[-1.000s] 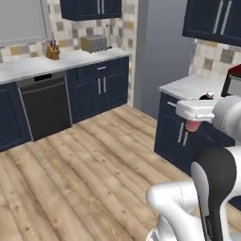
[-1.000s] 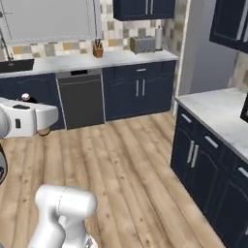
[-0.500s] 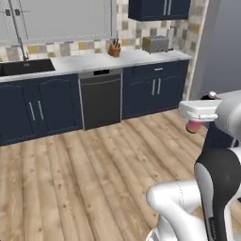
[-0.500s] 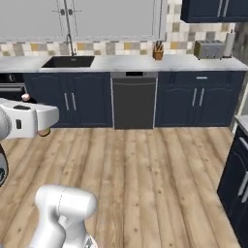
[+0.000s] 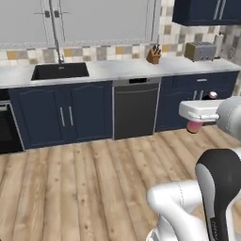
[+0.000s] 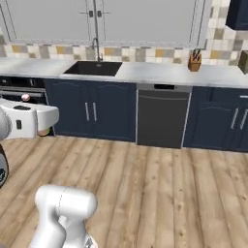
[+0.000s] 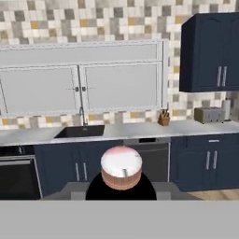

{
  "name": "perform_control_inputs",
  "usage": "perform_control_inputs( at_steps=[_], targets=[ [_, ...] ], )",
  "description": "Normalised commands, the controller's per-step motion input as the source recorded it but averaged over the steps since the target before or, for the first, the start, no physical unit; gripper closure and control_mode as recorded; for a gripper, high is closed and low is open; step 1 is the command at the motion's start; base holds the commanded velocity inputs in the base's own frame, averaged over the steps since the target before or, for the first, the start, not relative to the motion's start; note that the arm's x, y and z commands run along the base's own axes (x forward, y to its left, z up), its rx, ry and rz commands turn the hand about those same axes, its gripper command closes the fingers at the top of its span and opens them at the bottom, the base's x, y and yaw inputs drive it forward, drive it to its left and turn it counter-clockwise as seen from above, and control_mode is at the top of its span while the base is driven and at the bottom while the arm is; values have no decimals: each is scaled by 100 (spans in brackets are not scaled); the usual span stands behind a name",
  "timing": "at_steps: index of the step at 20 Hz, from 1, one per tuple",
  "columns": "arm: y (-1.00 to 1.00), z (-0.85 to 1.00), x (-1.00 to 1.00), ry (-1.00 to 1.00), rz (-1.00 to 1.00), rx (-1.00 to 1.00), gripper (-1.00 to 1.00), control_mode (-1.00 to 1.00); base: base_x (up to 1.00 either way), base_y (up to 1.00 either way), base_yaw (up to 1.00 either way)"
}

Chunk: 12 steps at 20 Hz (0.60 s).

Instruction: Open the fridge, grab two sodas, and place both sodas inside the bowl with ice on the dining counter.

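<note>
Pink soda bottle (image 7: 121,167) clamped in closed gripper (image 5: 195,123), carried aloft before sink counter (image 5: 117,69); transport step under way; next, locating dining counter and ice bowl for release.

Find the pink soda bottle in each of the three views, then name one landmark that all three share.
Left base view: pink soda bottle at the right edge, under the white hand.
Right base view: a sliver of it at the left edge, under the white hand.
Hand view: bottom centre, seen end-on.
Shared landmark: the black sink.
</note>
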Motion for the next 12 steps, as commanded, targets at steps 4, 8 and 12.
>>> perform_control_inputs(
  at_steps=[4,8,12],
  targets=[
    [0,0,0,0,0,0,100,100,100,27,31],
    [0,0,0,0,0,0,100,100,90,29,33],
    [0,0,0,0,0,0,100,100,66,38,37]
  ],
)
